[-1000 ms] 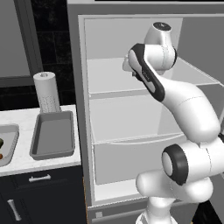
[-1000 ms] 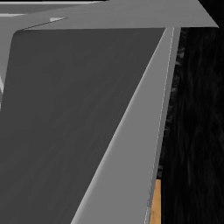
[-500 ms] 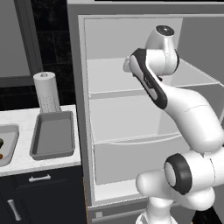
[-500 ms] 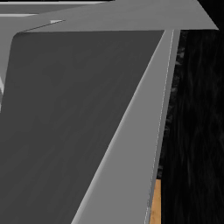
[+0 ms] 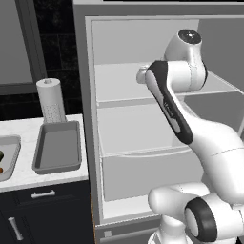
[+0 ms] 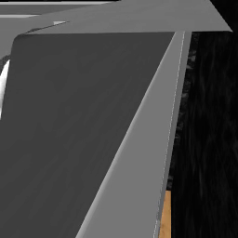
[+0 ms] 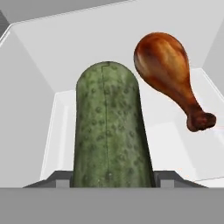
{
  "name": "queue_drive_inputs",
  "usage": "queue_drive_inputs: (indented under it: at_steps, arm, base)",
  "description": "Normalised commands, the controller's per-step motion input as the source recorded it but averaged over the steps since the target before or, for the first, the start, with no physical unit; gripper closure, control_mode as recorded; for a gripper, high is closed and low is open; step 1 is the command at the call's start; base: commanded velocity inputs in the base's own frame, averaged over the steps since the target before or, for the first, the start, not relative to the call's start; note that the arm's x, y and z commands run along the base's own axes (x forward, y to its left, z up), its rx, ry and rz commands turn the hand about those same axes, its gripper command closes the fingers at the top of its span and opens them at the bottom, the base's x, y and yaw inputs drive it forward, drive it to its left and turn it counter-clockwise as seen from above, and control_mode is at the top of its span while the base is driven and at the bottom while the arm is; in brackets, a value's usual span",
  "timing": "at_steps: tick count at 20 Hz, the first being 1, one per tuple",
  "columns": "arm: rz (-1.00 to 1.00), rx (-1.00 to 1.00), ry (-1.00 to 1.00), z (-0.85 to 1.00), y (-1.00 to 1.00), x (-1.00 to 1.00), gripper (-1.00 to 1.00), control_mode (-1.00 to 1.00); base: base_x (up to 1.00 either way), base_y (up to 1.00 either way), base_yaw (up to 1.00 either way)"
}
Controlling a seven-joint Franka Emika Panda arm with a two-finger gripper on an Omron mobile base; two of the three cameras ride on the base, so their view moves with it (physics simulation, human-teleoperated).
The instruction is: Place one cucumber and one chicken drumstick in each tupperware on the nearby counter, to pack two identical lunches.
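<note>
Cucumber (image 7: 111,127) in front of empty jaws; arm (image 5: 190,128) reaching deeper into fridge (image 5: 124,128) than before.

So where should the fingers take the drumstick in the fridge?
Probably across the thin shank just above the knobbed bone end of the drumstick, coming from the open side away from the cucumber. The meaty end is broad and rounded; the shank is narrow and the knob would likely stop slipping.
</note>
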Motion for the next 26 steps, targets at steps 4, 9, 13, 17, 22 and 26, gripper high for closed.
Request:
queue_drive_inputs:
  at_steps: [4, 9, 13, 17, 22, 26]
  arm:
    - [0.0, 0.0, 0.0, 0.46, 0.0, -1.0, 1.0, -1.0]
    - [0.0, 0.0, 0.01, 0.35, 0.03, -1.0, 1.0, -1.0]
    - [0.0, 0.0, 0.0, 0.12, 0.03, -1.0, 1.0, -1.0]
    - [0.0, 0.0, 0.0, 0.0, 0.0, -0.95, 1.0, -1.0]
    - [0.0, 0.0, 0.0, -0.04, 0.0, -0.53, 1.0, -1.0]
    - [0.0, 0.0, 0.0, -0.03, 0.0, -0.43, 1.0, -1.0]
  base:
    - [0.0, 0.0, 0.0]
    - [0.0, 0.0, 0.0]
    - [0.0, 0.0, 0.0]
    - [0.0, 0.0, 0.0]
    - [0.0, 0.0, 0.0]
    - [0.0, 0.0, 0.0]
